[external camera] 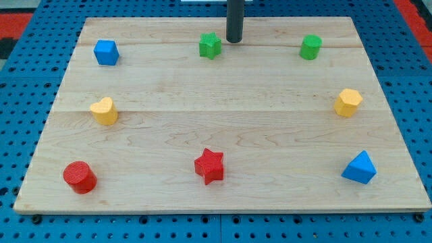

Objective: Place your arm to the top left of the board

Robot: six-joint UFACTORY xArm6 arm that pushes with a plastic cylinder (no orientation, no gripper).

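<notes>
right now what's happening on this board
My tip is near the view's top centre of the wooden board, just to the right of the green star and not visibly touching it. The goal is the top left corner, where the blue block sits, so I am not there yet. The other blocks lie scattered around the edges, none being pushed.

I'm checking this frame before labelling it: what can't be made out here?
- Rod above my tip: cut off by the view's top edge, so the arm is unseen.
- Wooden board: its bottom right corner is cut off by the view's right edge.
- Green star, just left of my tip: whether they touch is too fine to tell.
</notes>
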